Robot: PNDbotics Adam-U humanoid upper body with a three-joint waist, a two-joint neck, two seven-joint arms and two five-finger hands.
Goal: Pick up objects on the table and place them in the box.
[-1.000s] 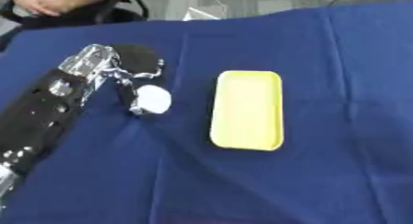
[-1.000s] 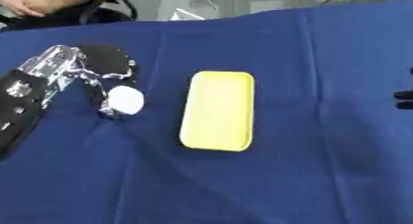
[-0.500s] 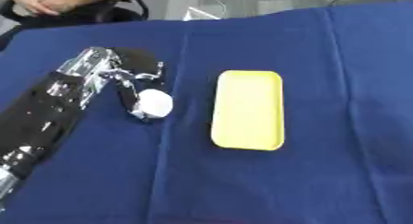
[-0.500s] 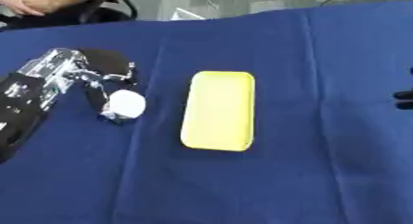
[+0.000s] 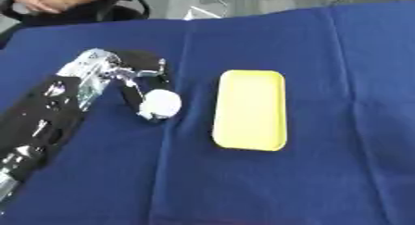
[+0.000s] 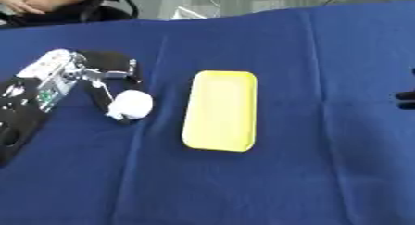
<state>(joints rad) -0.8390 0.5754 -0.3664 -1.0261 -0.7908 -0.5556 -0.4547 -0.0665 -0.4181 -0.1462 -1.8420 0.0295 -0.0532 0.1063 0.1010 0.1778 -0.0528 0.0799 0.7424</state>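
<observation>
Toward the table's (image 5: 340, 182) left edge, my left hand (image 5: 134, 80) has its fingers curled round a white ball (image 5: 160, 103). Yellow box (image 5: 249, 109) lies mid-table, just right of it. I'd carry level, release low over the box centre. Right hand (image 6: 408, 99): cannot tell.

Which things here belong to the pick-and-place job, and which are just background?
Part of the job:
- left hand, fingers curled round the white ball
- white ball
- yellow tray, nothing in it
- right hand, only dark fingertips at the right edge

Background:
- blue tablecloth
- chair beyond the table
</observation>
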